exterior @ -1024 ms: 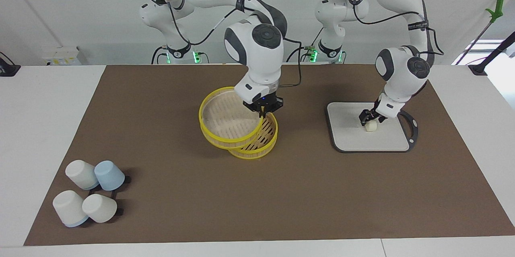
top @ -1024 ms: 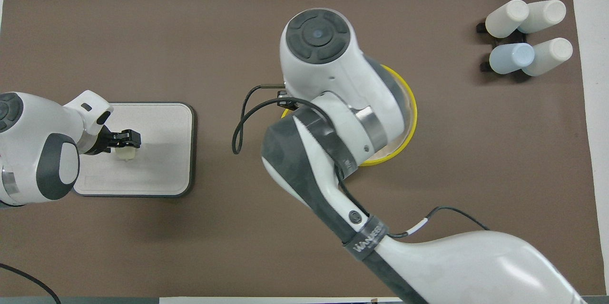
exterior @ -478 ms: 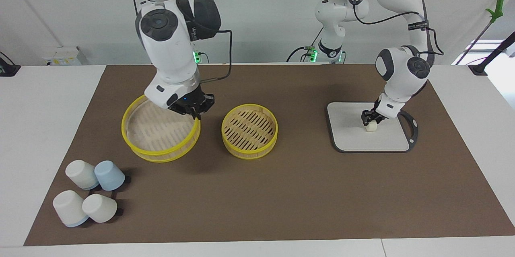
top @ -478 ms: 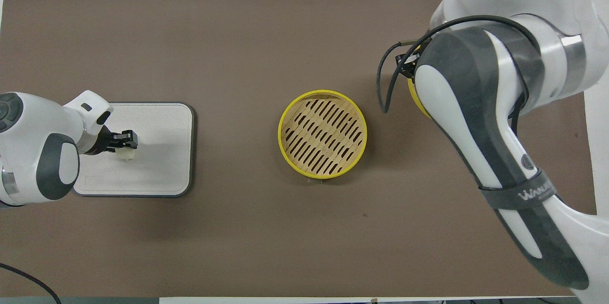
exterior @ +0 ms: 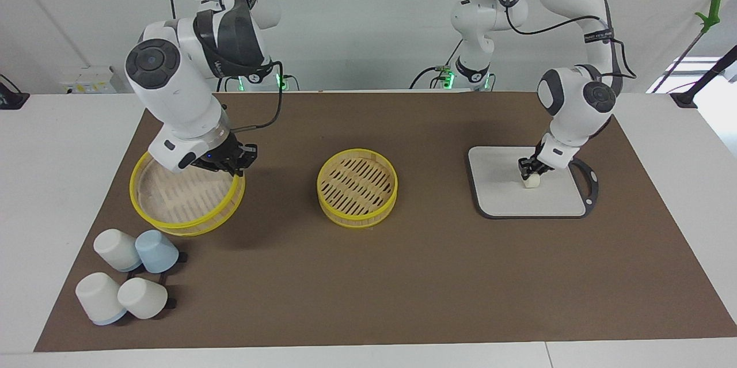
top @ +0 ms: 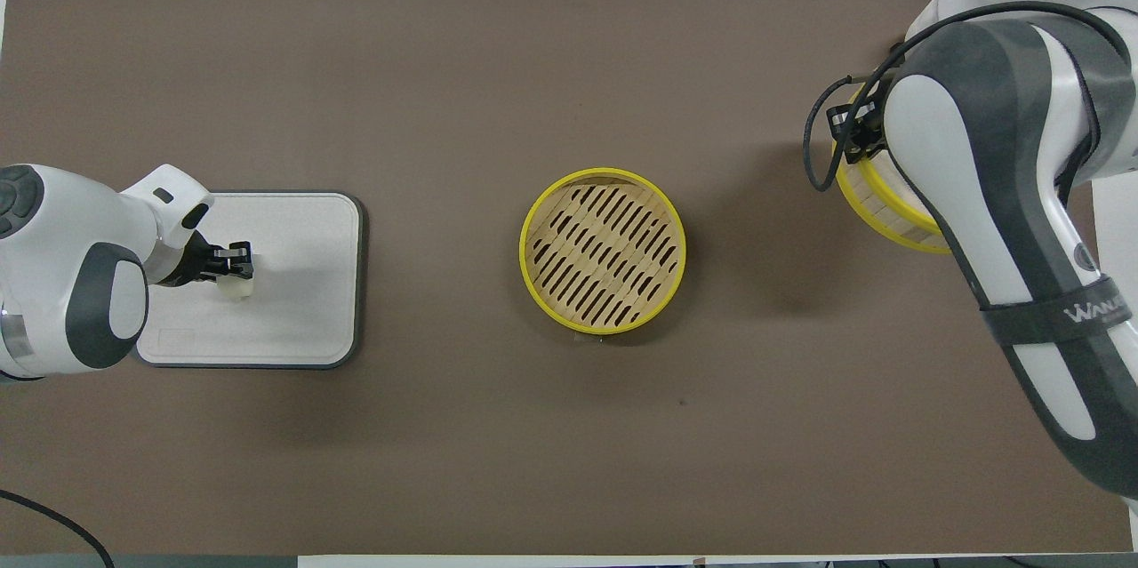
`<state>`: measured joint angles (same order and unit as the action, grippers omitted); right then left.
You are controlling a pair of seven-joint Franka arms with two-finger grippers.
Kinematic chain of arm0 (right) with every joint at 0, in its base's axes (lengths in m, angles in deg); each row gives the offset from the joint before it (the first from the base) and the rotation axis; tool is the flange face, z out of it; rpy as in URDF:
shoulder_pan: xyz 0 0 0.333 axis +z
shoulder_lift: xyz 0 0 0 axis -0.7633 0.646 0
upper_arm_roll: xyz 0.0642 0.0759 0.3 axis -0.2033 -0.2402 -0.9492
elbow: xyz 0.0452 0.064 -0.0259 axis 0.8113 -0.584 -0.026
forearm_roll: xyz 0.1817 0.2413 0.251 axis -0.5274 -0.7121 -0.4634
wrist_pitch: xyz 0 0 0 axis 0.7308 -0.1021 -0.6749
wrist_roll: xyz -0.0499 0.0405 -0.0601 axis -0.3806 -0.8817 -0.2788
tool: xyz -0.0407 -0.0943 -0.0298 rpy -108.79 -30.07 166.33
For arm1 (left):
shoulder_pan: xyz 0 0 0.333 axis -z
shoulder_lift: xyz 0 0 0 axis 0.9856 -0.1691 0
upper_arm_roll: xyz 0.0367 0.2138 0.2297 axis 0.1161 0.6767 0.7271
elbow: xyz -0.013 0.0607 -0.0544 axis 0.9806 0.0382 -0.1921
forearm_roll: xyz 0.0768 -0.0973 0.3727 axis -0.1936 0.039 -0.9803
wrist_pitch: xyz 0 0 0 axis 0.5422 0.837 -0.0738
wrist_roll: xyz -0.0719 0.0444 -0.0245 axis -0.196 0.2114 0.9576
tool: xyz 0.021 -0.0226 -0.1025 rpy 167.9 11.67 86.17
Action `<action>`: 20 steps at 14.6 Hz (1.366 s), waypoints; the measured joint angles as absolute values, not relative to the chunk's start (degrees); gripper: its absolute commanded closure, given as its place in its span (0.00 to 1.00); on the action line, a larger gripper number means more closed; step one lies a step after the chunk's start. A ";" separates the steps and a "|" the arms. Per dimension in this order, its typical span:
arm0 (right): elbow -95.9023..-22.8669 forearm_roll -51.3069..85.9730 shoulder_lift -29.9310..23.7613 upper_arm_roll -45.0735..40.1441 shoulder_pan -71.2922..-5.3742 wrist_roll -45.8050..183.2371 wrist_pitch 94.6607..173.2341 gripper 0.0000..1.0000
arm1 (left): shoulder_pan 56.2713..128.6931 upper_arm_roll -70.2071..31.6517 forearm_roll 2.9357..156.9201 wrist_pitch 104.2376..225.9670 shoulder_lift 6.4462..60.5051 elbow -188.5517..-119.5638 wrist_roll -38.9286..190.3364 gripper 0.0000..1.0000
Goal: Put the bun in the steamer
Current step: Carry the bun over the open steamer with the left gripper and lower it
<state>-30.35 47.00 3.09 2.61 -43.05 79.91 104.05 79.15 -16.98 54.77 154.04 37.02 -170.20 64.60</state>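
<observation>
- We see the bun, a small cream lump, on the grey board at the left arm's end of the bench, toward the board's edge nearer the robots.
- The left tool is down on the board with its fingers closed on the bun; in the overhead view the same tool sits on the bun.
- The steamer, with yellow rim and dark-slotted floor, stands at the middle of the bench, apart from both arms; from above its floor holds nothing.
- The paler-floored tier is at the right arm's end of the bench; it is lifted clear of the bench.
- The right tool pinches the tier's rim on the side toward the steamer, fingers drawn together on it; from above the arm covers most of the tier.
- Four upturned cups, three white and one blue, cluster at the bench corner farther from the robots on the right arm's end, just beside the tier.
- A brown mat covers the bench under everything listed.
</observation>
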 measured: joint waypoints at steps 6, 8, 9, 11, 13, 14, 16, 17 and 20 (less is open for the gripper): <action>-31.77 47.00 1.70 2.41 -42.62 79.91 104.05 1.00 | 88.31 -17.50 57.90 136.61 36.29 -153.78 81.68 0.63; -31.88 47.00 1.66 2.41 -42.63 79.91 104.05 1.00 | 94.28 -17.84 59.39 134.57 34.81 -148.94 91.29 0.63; -31.92 47.00 1.65 2.41 -42.66 79.91 104.05 1.00 | 97.51 -17.96 60.57 134.71 34.00 -147.67 95.31 0.63; -31.99 47.00 1.62 2.42 -42.67 79.91 104.05 1.00 | 103.02 -18.10 63.29 135.30 32.34 -145.59 101.35 0.63; -32.08 47.00 1.60 2.42 -42.67 79.91 104.05 1.00 | 107.63 -18.09 64.72 135.46 30.08 -142.03 106.44 0.63; -32.16 47.00 1.59 2.42 -42.67 79.91 104.05 1.00 | 109.63 -18.10 64.80 135.21 28.31 -139.33 108.97 0.63; -32.32 47.00 1.53 2.42 -42.67 79.91 104.05 1.00 | 113.72 -18.00 64.77 134.58 22.90 -133.29 112.60 0.63; -32.41 47.00 1.47 2.42 -42.67 79.91 104.05 1.00 | 115.65 -17.96 64.75 134.64 19.73 -130.82 113.55 0.63; -32.68 47.00 1.28 2.42 -42.67 79.91 104.05 1.00 | 119.18 -17.90 64.71 136.33 13.41 -127.45 114.38 0.63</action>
